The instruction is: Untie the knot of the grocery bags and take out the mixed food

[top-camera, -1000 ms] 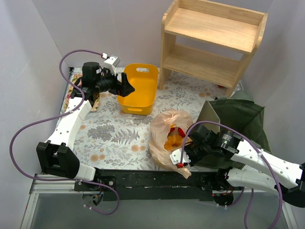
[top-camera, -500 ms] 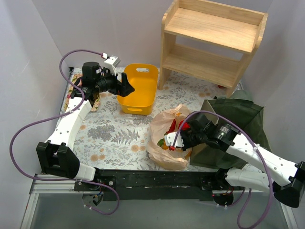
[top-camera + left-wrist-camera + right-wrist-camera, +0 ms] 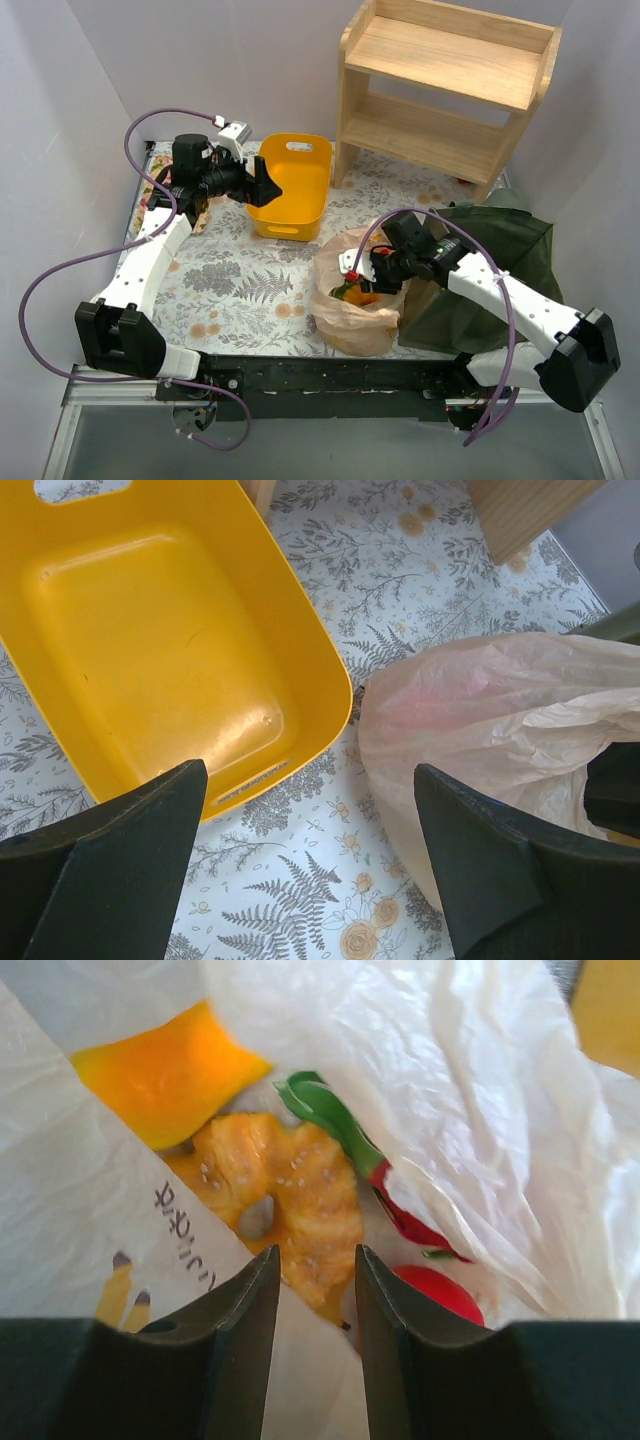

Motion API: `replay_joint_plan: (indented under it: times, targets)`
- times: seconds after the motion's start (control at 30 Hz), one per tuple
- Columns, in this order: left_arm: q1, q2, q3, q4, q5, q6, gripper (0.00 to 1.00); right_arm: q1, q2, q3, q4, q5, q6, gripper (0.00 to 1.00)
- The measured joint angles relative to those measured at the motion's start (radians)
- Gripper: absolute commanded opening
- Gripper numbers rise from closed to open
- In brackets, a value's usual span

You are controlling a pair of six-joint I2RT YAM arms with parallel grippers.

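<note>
Item 1, glazed donut point(image 3: 290, 1210): lies inside the open tan bag point(image 3: 352, 300) at the table's point(image 3: 240, 270) near edge, beside 1 orange piece point(image 3: 165, 1075) and red-and-green produce point(image 3: 400, 1215). You see no knot.

Right gripper point(image 3: 312, 1260): has moved from the bag's near side to above its mouth. Jaws now narrowly parted, empty; you can likely start taking food out.

Left gripper point(image 3: 310, 775): wide, empty, over the yellow bin point(image 3: 150, 650), far-left corner.

2 white arms with black joint housings, left arm point(image 3: 145, 268), right arm point(image 3: 530, 312), blocky black bases point(image 3: 125, 340) at the black rail point(image 3: 330, 375), purple cable point(image 3: 170, 110) looping from each above that rail, left gripper point(image 3: 310, 770), right gripper point(image 3: 312, 1250), dark wedge fingers point(image 3: 110, 870)
</note>
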Motion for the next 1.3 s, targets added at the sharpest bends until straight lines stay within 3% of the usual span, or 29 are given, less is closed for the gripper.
replay_joint_plan:
  times: [0.23,0.4,0.57,0.7,0.77,0.87,1.07,1.3]
  targets:
    - [0.000,-0.009,-0.006,0.000,0.002,-0.010,0.84,0.055,0.131,-0.045,0.081,-0.019,-0.011,0.45]
    - [0.000,-0.028,-0.017,-0.003,0.001,-0.009,0.84,0.066,0.156,-0.119,0.132,0.016,-0.011,0.51]
    - [0.000,-0.050,-0.040,-0.007,0.001,-0.010,0.84,0.066,0.170,-0.211,0.271,0.085,0.021,0.50]
    - [0.000,-0.050,-0.043,-0.005,0.002,-0.013,0.84,0.069,0.172,-0.243,0.364,0.123,0.037,0.33]
    - [0.000,-0.050,-0.048,-0.002,0.003,-0.016,0.84,0.069,0.175,-0.248,0.406,0.154,0.042,0.14]
    - [0.000,-0.050,-0.055,-0.002,0.006,-0.021,0.84,0.068,0.175,-0.242,0.430,0.175,0.055,0.02]
    - [0.000,-0.050,-0.056,0.005,0.012,-0.027,0.84,0.067,0.146,-0.170,0.339,0.169,0.089,0.01]
    - [0.000,-0.050,-0.057,0.009,0.019,-0.027,0.84,0.066,-0.004,-0.023,0.231,0.149,0.139,0.01]
